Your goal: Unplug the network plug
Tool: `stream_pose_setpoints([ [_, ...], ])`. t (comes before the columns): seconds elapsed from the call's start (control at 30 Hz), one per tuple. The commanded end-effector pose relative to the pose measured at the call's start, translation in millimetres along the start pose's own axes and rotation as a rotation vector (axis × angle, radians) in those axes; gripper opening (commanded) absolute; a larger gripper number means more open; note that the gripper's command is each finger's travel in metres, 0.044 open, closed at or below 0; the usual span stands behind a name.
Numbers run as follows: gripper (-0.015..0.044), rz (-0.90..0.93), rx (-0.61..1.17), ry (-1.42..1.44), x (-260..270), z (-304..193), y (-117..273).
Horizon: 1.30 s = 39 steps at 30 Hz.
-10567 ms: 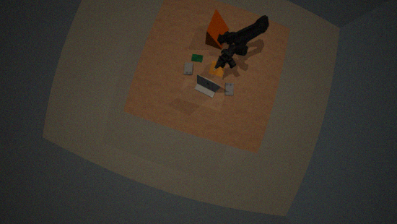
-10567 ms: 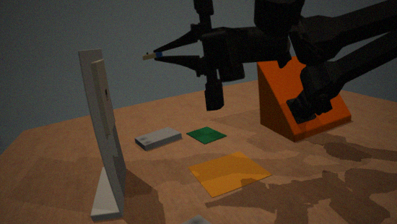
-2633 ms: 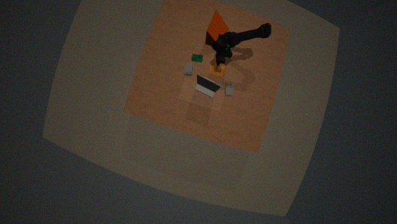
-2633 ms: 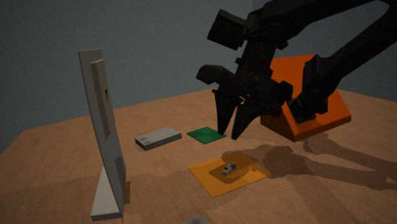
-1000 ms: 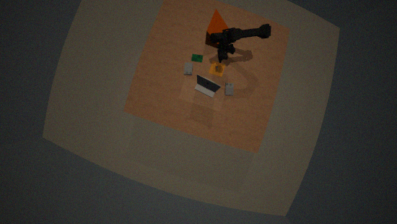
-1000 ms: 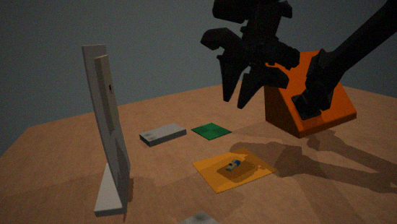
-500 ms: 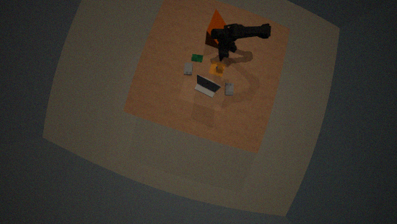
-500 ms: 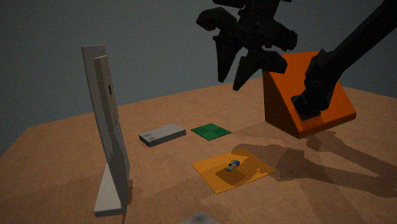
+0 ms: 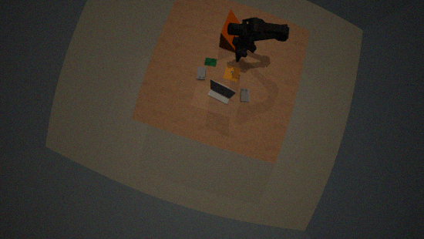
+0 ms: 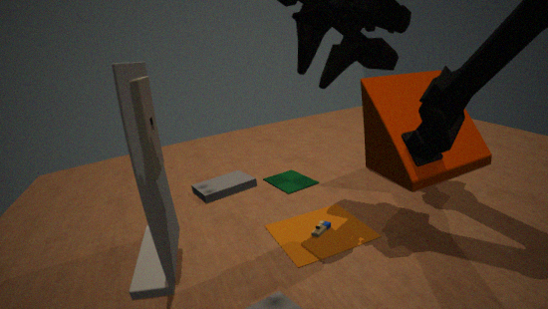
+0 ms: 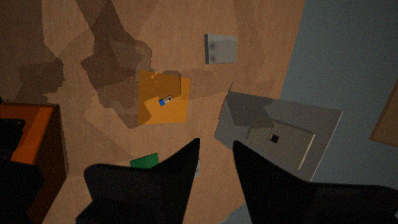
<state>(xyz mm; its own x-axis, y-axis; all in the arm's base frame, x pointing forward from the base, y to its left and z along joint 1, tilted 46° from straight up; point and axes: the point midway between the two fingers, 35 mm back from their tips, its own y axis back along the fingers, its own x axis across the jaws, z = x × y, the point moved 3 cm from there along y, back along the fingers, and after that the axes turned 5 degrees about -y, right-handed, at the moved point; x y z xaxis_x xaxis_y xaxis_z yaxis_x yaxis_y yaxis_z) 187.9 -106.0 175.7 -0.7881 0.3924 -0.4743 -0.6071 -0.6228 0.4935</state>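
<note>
The small network plug [image 9: 232, 72] [image 10: 321, 228] [image 11: 165, 101], pale with a blue end, lies on the orange marked square [image 9: 228, 77] [image 10: 289, 244] [image 11: 177, 114], inside its edges. The upright panel [image 10: 125, 100] [image 11: 325, 117] [image 9: 222, 89] stands apart from it; its socket [image 10: 151, 122] [image 11: 274, 138] is an empty dark hole. My gripper [image 10: 311, 81] [image 11: 216, 143] [image 9: 237, 60] is open, with nothing between its fingertips. It hangs high above the table, well clear of the plug and the panel.
A green patch [image 9: 210, 62] [image 10: 291, 181] [image 11: 145, 161] lies near the square. Grey flat blocks [image 9: 201, 73] [image 9: 244, 95] [image 10: 224, 186] [image 11: 221, 49] lie on either side of the panel. An orange wedge [image 9: 227, 35] [image 10: 389, 120] [image 11: 47, 135] stands by the arm's base.
</note>
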Motion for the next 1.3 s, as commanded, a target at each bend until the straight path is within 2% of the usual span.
stream_pose_setpoints([
  [0.0, 0.0156, -0.003, 0.009, -0.011, -6.3, 1.5, 11.9],
  [0.2, 0.0156, -0.009, 0.017, -0.022, -12.3, 4.1, 23.9],
  [0.57, 0.044, -0.009, 0.017, -0.022, -12.3, 4.1, 23.9],
  [1.27, 0.044, -0.009, 0.017, -0.022, -12.3, 4.1, 23.9],
])
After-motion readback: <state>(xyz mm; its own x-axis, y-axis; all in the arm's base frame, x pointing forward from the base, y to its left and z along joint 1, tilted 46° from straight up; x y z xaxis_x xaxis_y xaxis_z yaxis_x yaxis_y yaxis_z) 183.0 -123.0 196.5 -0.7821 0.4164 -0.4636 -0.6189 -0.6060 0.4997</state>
